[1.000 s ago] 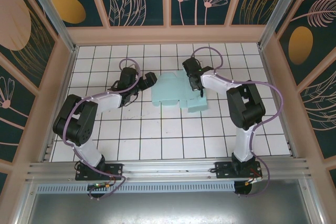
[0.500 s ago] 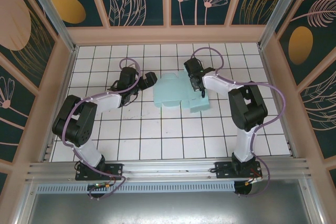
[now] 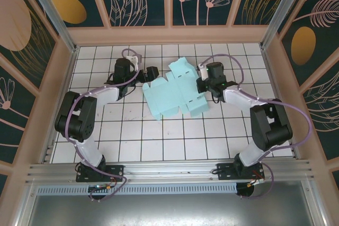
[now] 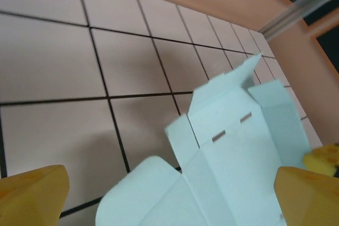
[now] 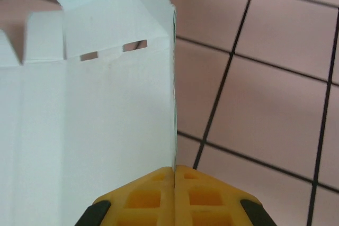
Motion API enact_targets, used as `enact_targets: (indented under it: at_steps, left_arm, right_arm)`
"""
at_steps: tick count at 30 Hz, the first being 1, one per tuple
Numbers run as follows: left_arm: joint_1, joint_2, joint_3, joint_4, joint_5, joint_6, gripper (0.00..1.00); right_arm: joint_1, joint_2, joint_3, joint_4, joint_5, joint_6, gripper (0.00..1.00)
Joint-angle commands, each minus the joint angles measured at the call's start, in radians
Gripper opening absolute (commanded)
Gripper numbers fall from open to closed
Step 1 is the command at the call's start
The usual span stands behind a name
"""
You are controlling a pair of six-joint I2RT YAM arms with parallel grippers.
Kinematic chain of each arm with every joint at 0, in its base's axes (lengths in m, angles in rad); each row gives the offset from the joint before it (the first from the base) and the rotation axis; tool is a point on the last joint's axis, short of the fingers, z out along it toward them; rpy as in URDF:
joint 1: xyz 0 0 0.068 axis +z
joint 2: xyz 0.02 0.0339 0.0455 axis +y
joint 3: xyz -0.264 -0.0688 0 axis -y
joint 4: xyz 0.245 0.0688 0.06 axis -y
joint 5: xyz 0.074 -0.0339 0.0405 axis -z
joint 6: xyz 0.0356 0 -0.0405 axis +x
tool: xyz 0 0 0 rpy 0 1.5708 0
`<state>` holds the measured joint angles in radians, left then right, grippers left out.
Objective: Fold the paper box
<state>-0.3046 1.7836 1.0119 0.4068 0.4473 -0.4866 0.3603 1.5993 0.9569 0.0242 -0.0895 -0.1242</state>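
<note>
Top external view: the paper box (image 3: 172,99) lies at the centre of the frame on the tiled worktop (image 3: 127,141), and it looks quite different from a second ago. Then it was a compact, partly doubled-over piece; now it is spread out as a wide flapped cut-out, turned at an angle, with one flap reaching toward the upper centre of the frame. The right arm, which was bent in over the card, has swung out so that it stretches in from the right, and the right end effector (image 3: 202,86) meets the card at its right edge. In the right wrist view that end effector (image 5: 174,183) is closed, its yellow fingers pressed together at the bottom of the frame with the card's straight right edge (image 5: 106,120) running down into the seam between them, so it appears to be pinching the edge of the paper box. The left end effector (image 3: 148,75) has shifted up toward the upper left of the card and sits just beside its left corner. In the left wrist view it (image 4: 169,199) is wide open, one fingertip (image 4: 32,194) in each lower corner, with the slotted panel and flaps (image 4: 233,146) lying between and ahead of them, nothing gripped. As I judge it, the card has been opened out and repositioned rather than folded, so the real folding is yet to come, with the left side ready to take a flap.
</note>
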Motion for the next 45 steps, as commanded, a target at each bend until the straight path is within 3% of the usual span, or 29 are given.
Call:
enact_targets:
  at_steps: [1, 5, 10, 21, 29, 39, 45]
  left_arm:
    - [0.007, 0.038, 0.054, -0.016, 0.13, 0.224, 0.99]
    - [0.007, 0.05, 0.078, -0.016, 0.204, 0.353, 0.94]
    - [0.031, 0.153, 0.248, -0.237, 0.316, 0.502, 0.82]
    - [0.059, 0.298, 0.435, -0.466, 0.453, 0.606, 0.62]
    - [0.059, 0.334, 0.454, -0.487, 0.508, 0.61, 0.38]
    - [0.059, 0.373, 0.476, -0.483, 0.513, 0.571, 0.36]
    - [0.059, 0.354, 0.462, -0.454, 0.519, 0.561, 0.17]
  right_arm:
    - [-0.044, -0.05, -0.037, 0.128, -0.229, 0.005, 0.0]
    - [-0.083, -0.065, -0.055, 0.138, -0.329, -0.003, 0.0]
    - [-0.09, -0.075, -0.058, 0.117, -0.387, -0.027, 0.0]
    - [-0.091, -0.067, -0.046, 0.103, -0.434, -0.031, 0.0]
    - [-0.093, -0.04, -0.024, 0.097, -0.441, -0.022, 0.0]
    - [-0.092, -0.047, -0.023, 0.09, -0.446, -0.02, 0.0]
    - [-0.092, -0.041, -0.018, 0.089, -0.443, -0.013, 0.0]
